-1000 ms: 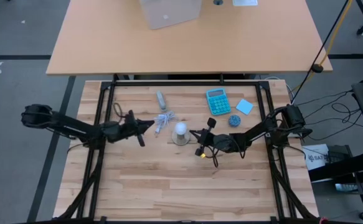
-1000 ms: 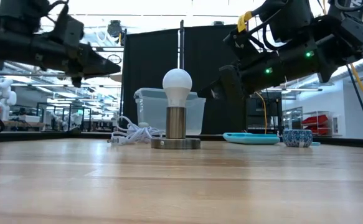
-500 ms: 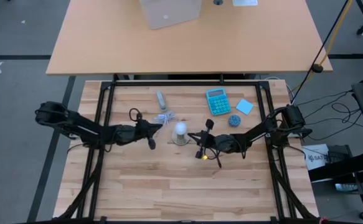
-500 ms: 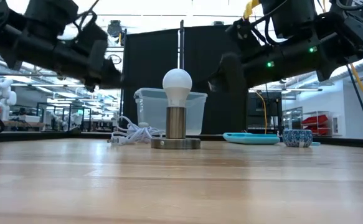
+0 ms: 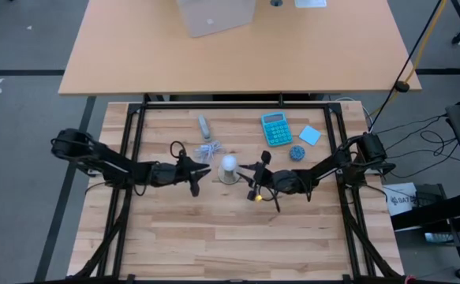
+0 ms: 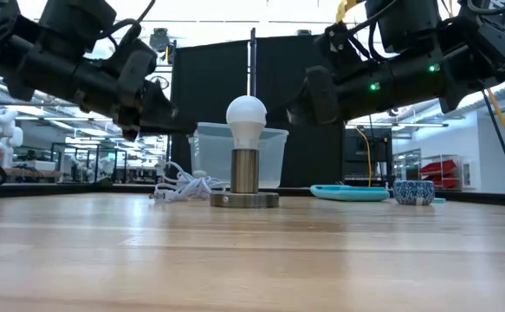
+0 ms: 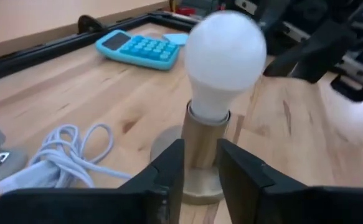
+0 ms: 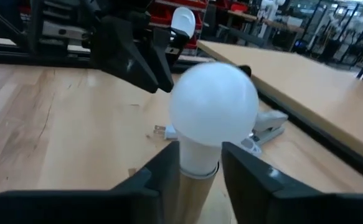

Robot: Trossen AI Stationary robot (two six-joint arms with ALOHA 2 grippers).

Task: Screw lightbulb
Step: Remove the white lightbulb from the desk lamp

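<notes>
Lightbulb (image 5: 228, 163) stands socketed between open left end effector (image 5: 200, 174) and open right end effector (image 5: 250, 178).

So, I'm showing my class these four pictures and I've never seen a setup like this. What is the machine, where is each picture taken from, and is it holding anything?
It is a robot with two dark arms at a wooden table. One camera looks straight down, one sits at table height, and one rides on each wrist. In the middle the lightbulb stands upright in a metal socket base. The left gripper and right gripper flank it, fingers open, holding nothing. Each wrist view shows two fingers either side of the socket. Also there: a white cable, a blue calculator and a small blue bowl.
</notes>
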